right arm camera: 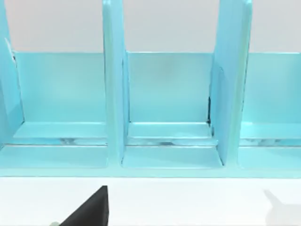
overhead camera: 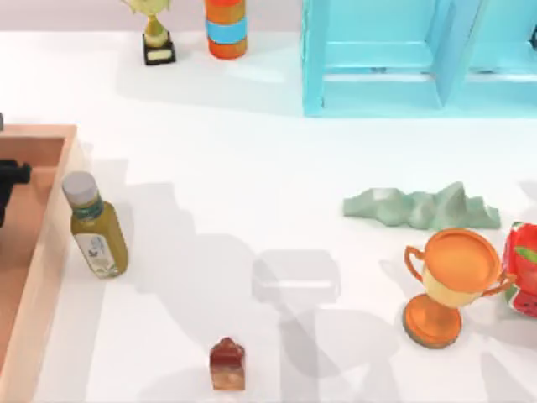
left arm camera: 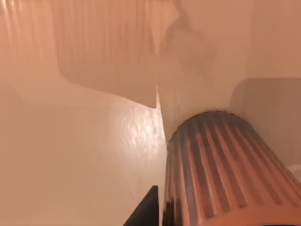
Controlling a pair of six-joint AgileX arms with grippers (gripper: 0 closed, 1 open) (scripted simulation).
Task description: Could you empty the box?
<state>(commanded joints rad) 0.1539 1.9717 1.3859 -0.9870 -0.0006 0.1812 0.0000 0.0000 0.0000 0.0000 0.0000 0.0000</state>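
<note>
The box [overhead camera: 38,243] sits at the table's left edge, its orange-tan wall running from mid-depth toward the near side. The left gripper [overhead camera: 10,178] hangs over its floor; whether its fingers are wide or narrow, I cannot tell. A bottle [overhead camera: 96,225] lies just right of the wall.

Bright even light, soft grey shadows on table [overhead camera: 252,168]
</note>
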